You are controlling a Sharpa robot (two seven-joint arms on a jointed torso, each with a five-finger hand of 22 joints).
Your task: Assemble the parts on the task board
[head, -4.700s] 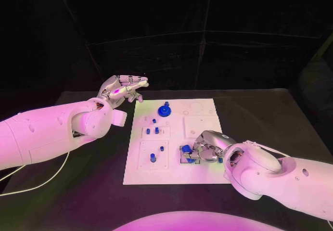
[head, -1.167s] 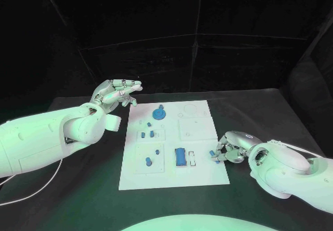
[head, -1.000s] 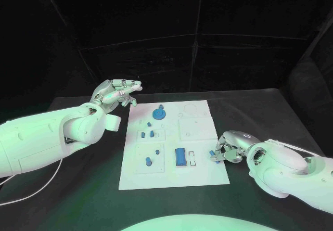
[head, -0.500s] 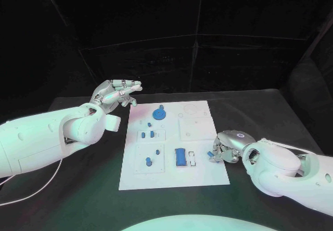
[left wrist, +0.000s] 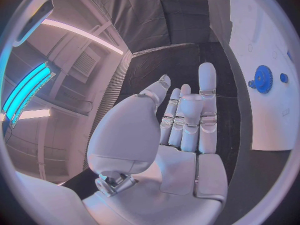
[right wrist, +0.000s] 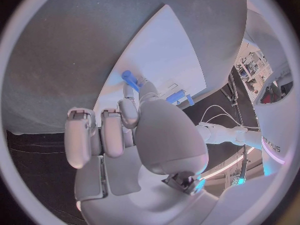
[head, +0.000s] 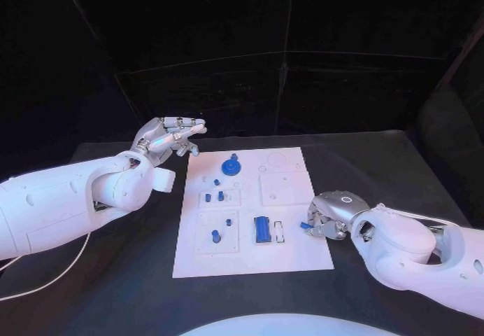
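I judge that I am mid-way through carrying one part to its seat. My right hand [head: 328,215] hovers at the right edge of the task board [head: 292,255], its fingers pinched on a small blue peg [head: 303,225] whose end sticks out toward the board. The peg [right wrist: 130,80] looks like smooth, hard plastic, short and straight. The next move calls for turning it to match its socket and lowering it squarely, since the recesses are shallow and a tilt could jam it.

My left hand [head: 169,134] hangs raised off the board's far left corner, fingers apart and holding nothing. The board is a flat, matte white plate on the black desk. On it sit a round toothed blue gear [head: 231,166], a long blue bar [head: 262,228] in its slot, and several small blue studs [head: 217,236].
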